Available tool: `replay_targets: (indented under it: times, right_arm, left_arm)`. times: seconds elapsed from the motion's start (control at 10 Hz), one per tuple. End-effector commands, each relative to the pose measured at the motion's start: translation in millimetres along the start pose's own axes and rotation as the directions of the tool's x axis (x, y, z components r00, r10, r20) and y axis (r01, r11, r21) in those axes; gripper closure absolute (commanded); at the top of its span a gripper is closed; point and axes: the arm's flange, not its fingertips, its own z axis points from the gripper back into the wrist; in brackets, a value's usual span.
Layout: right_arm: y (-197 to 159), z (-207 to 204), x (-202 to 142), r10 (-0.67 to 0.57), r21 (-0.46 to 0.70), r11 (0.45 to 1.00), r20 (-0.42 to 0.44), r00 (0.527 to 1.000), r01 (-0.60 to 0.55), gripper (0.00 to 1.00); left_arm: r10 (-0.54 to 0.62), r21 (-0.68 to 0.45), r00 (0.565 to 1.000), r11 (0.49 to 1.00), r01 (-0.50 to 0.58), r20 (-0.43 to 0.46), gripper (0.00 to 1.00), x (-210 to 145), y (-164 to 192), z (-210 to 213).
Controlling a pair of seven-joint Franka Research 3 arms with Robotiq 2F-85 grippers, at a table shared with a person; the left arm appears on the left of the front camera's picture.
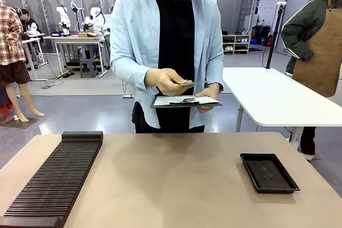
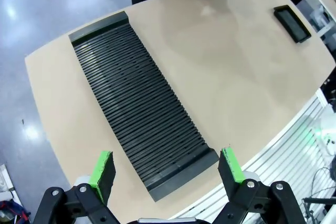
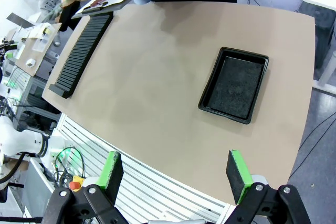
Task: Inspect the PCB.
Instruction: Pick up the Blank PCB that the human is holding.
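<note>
Far side, a hand holds the PCB flat; left gripper and right gripper gape above the table's near edge.

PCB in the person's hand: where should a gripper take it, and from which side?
Likely the free end of the PCB, past the person's hand. It lies roughly flat above the clipboard, thin edge toward the robot, so come in level from the robot's right, one finger above, one below.

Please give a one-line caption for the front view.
A person holds the PCB above a clipboard, beyond a table bearing a slotted rack and a tray.
</note>
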Motion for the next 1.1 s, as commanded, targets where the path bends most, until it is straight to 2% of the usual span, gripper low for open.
replay_targets:
  times: [0.0, 0.5, 0.7, 0.9, 1.0]
  right_arm:
    - [0.7, 0.9, 0.1, 0.009, 0.014, 1.000, 0.003, 1.000, -0.009, 0.00]
    - [0.0, 0.0, 0.0, 0.000, 0.000, 1.000, 0.000, 1.000, 0.000, 0.00]
    - [-3.3, -10.5, 11.9, -0.162, 0.088, 0.983, -0.010, 0.987, 0.162, 0.00]
    - [0.7, -24.4, 18.9, -0.404, 0.236, 0.875, -0.128, 0.906, 0.423, 0.00]
    - [3.0, -41.3, 25.1, -0.461, 0.327, 0.810, -0.161, 0.873, 0.488, 0.00]
  left_arm:
    - [0.016, 0.009, 1.000, 1.000, -0.016, -0.018, 0.00, 0.0, -1.5, -0.4]
    - [0.016, 0.009, 1.000, 1.000, -0.016, -0.018, 0.00, 0.0, -1.5, -0.4]
    - [0.016, 0.009, 1.000, 1.000, -0.016, -0.018, 0.00, 0.0, -1.5, -0.4]
    - [0.016, 0.009, 1.000, 1.000, -0.016, -0.018, 0.00, 0.0, -1.5, -0.4]
    - [0.016, 0.009, 1.000, 1.000, -0.016, -0.018, 0.00, 0.0, -1.5, -0.4]
